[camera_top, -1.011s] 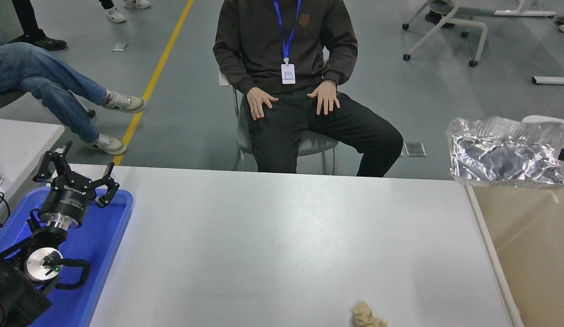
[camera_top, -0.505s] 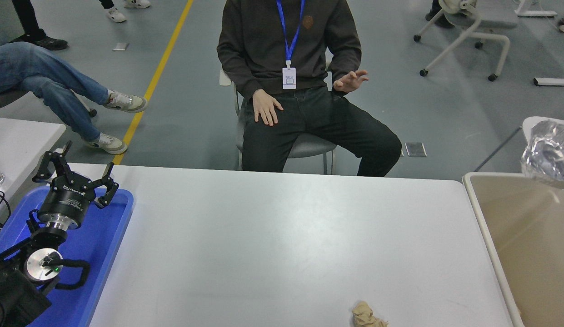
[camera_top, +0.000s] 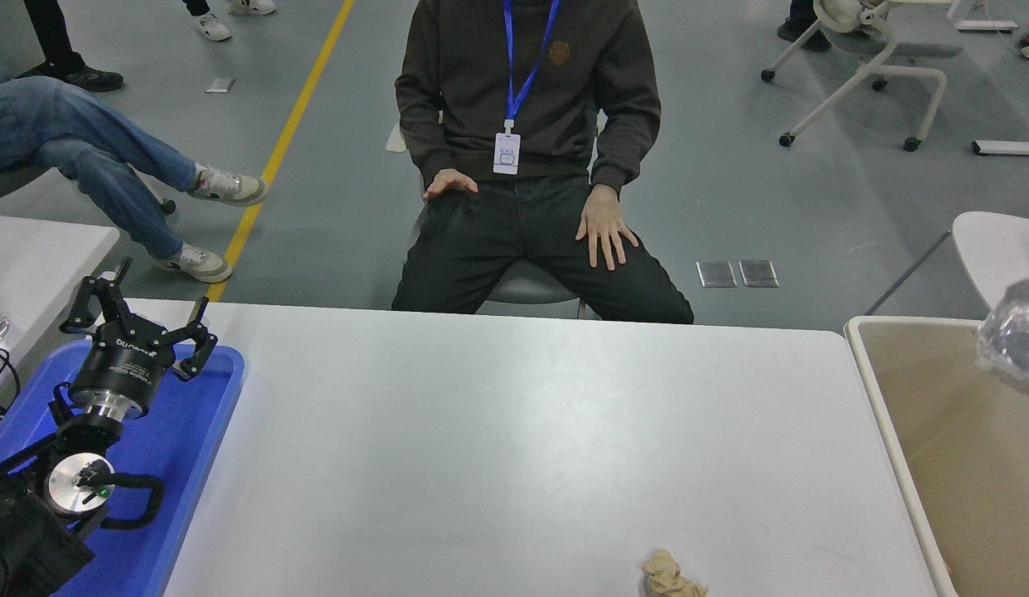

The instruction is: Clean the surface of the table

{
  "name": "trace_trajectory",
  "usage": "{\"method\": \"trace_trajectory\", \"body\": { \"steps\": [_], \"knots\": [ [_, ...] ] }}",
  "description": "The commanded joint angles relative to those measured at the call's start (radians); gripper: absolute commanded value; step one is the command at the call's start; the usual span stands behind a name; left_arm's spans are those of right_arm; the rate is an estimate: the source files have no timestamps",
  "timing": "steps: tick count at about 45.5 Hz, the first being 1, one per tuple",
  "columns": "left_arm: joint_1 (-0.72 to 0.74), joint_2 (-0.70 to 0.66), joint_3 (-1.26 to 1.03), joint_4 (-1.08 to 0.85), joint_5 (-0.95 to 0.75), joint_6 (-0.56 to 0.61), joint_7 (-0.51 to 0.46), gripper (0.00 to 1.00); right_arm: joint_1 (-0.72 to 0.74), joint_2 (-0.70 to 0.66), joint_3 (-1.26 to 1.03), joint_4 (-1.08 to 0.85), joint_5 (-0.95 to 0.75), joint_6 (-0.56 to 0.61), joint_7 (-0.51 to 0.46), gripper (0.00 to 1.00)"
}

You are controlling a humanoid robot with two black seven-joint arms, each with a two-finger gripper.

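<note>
While your left gripper (camera_top: 141, 319) hangs parked over the blue tray (camera_top: 182, 448) at the table surface's (camera_top: 514, 448) left edge, fingers spread and holding nothing, a crumpled tan paper wad (camera_top: 670, 578) lies at the near edge, toward the right. Your right gripper isn't visible. Beside the right edge stands a beige bin (camera_top: 962, 448).

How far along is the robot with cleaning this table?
Most of the table surface looks bare already. The left gripper hangs open over the blue tray at the lower left, and the right gripper, out of view, holds a clear plastic wrapper over the bin. What's left is one crumpled tan paper wad at the near edge, not far from the beige bin on the right.
</note>
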Motion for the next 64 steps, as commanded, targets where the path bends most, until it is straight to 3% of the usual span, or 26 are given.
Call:
{"method": "trace_trajectory", "body": {
  "steps": [1,29,46,64],
  "knots": [
    [0.000,0.000,0.001,0.000,0.000,0.000,0.000,1.00,-0.100,0.099,0.007,-0.076,0.128,-0.069,0.002,0.00],
    [0.000,0.000,0.000,0.000,0.000,0.000,0.000,1.00,-0.110,0.618,-0.002,-0.737,0.239,-0.162,-0.001,0.00],
    [0.000,0.000,0.000,0.000,0.000,0.000,0.000,1.00,-0.098,0.702,-0.030,-0.746,0.239,-0.386,-0.001,0.00],
    [0.000,0.000,0.001,0.000,0.000,0.000,0.000,1.00,-0.083,0.713,-0.012,-0.751,0.240,-0.406,-0.001,0.00]
  ]
}}
